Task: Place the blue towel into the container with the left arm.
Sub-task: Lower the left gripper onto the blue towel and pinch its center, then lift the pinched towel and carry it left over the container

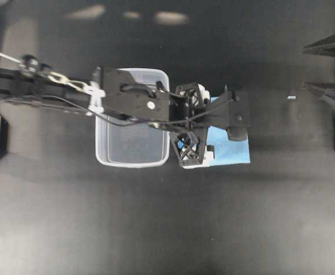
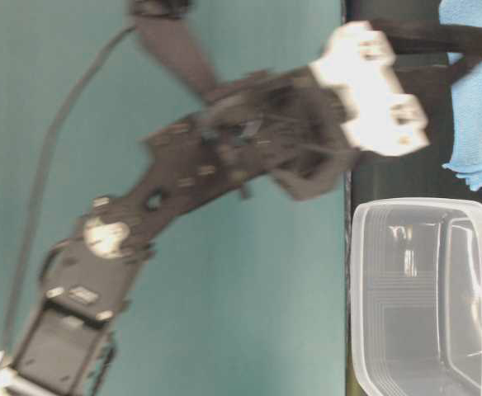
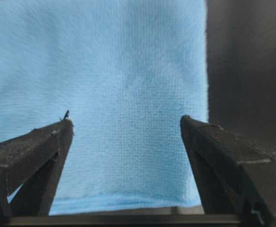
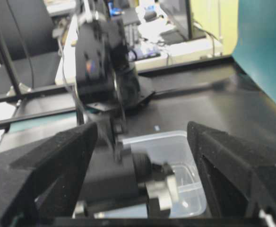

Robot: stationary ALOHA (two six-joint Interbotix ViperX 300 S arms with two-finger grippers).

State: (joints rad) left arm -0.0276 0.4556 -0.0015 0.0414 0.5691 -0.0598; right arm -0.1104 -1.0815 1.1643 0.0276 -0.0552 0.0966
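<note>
One left arm (image 1: 130, 97) stretched across the container (image 1: 133, 150), wide-open pincer (image 3: 127, 125) low over the blue towel (image 1: 232, 148).

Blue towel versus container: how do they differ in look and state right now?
The blue towel is opaque, soft sky-blue cloth lying flat; the container is a see-through rigid tub with raised walls and a thick rim. The left gripper hovers open over the towel, while the arm behind it crosses above the container, which holds nothing. Both rest on the dark table, side by side.
</note>
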